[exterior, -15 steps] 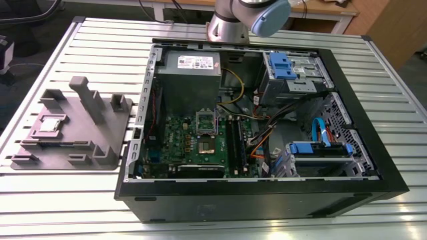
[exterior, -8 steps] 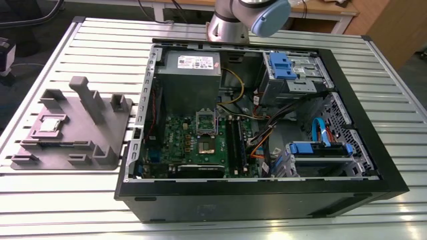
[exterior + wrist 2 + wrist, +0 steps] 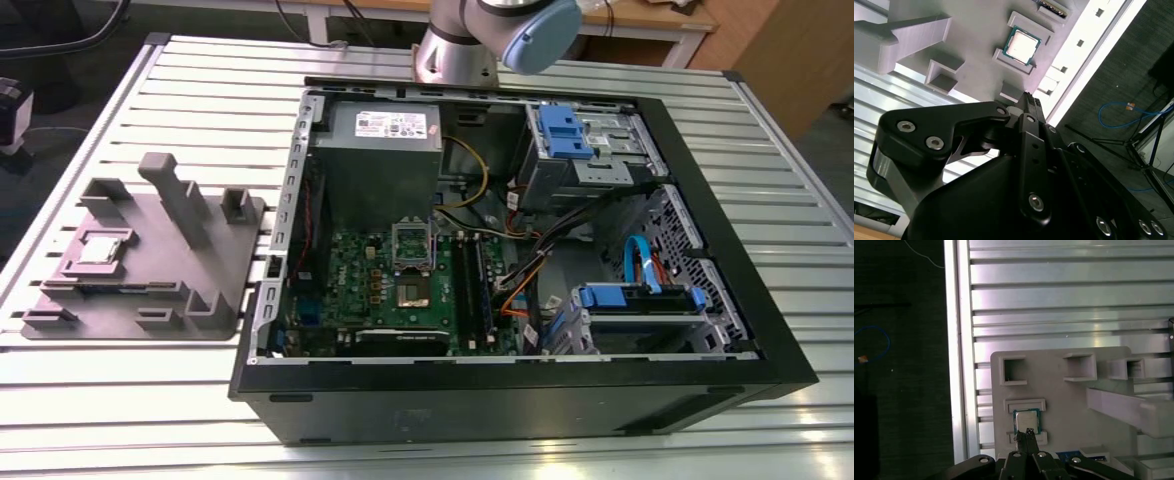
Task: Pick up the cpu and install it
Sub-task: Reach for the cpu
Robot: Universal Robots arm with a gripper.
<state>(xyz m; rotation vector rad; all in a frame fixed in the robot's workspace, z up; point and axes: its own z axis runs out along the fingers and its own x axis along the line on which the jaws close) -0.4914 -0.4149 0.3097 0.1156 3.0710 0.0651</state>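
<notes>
All three views look down on the fixture.

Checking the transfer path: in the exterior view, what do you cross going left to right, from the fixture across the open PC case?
cpu seated in the grey fixture → fixture's tall upright → open socket on the motherboard → blue cable

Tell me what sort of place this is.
Likely a robotics lab bench for PC assembly: an open desktop computer case lies on a slotted aluminium table, a grey fixture beside it holds the cpu, and a robot arm stands behind.
</notes>
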